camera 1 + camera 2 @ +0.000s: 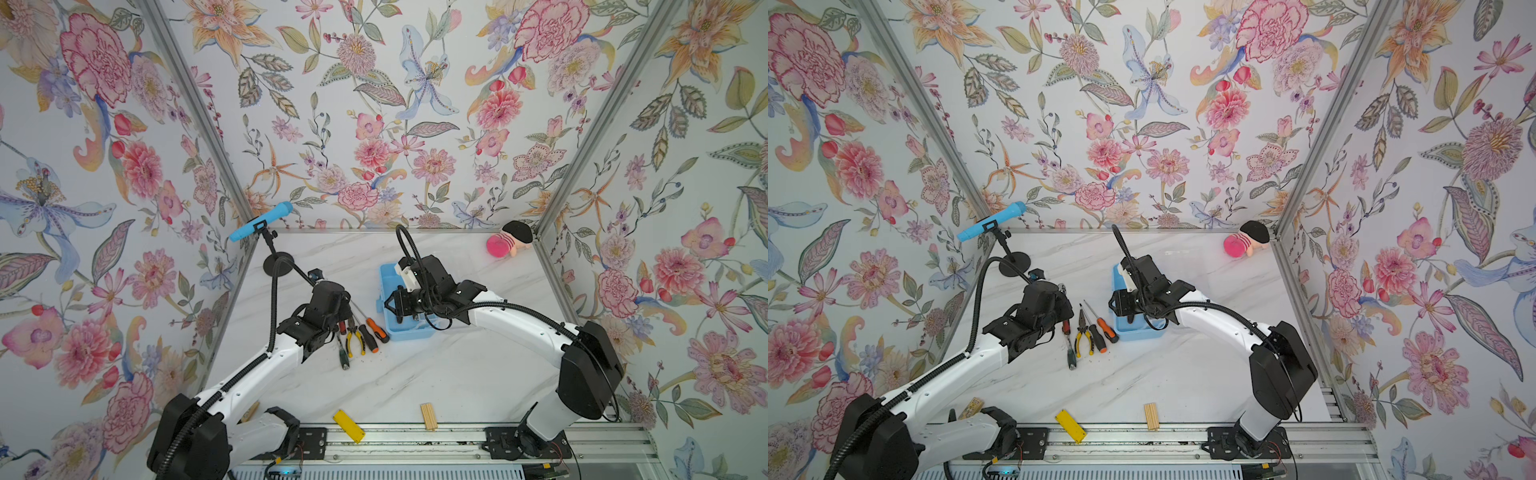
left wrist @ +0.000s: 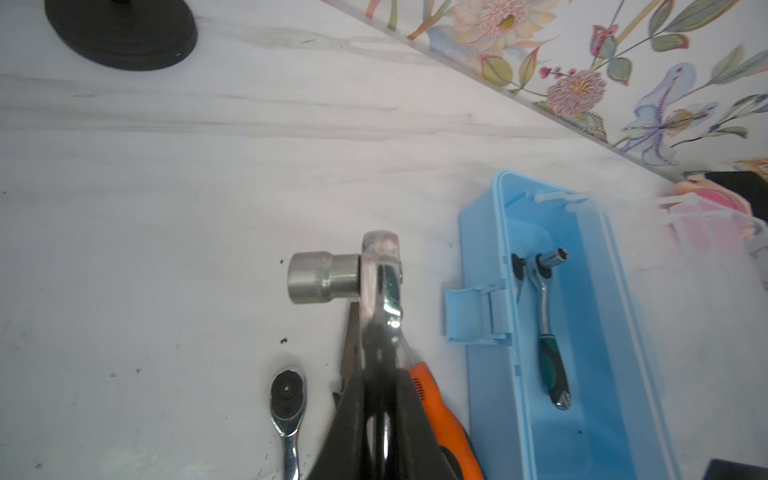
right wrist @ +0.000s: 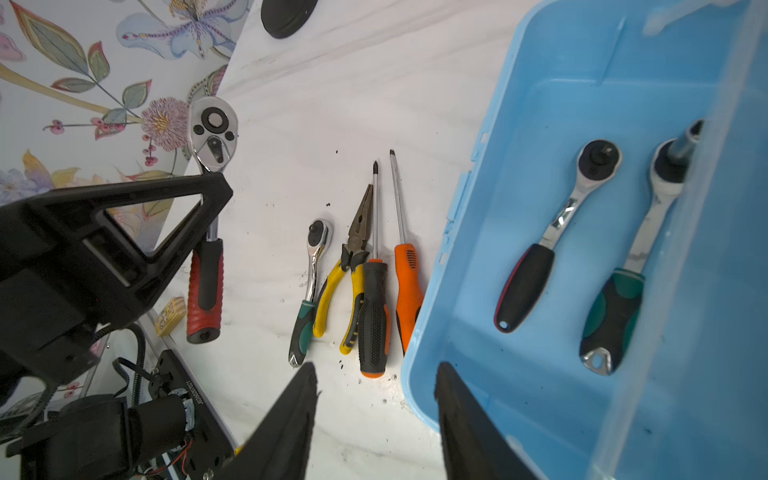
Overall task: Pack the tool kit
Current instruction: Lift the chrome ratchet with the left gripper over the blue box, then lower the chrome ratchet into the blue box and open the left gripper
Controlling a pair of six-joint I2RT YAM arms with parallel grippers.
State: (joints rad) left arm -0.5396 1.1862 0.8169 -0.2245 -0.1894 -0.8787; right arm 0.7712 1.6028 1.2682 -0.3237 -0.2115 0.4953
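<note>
L gripper (image 2: 379,370) clenched on big red-handled ratchet (image 3: 212,137), held up just beside light-blue box (image 2: 482,249), R gripper (image 3: 376,368) w/ jaws apart above box's wall; risk: slick shaft + heavy socket (image 2: 322,277) swivel in the pinch, so ratchet clips box rim & drops outside.

Open blue box (image 3: 561,62) holds two ratchets (image 3: 524,286); pliers (image 3: 353,249), screwdrivers (image 3: 374,316) beside, seemingly touching.

Left gripper (image 2: 380,374) clamped — right gripper (image 3: 376,368) parted.
</note>
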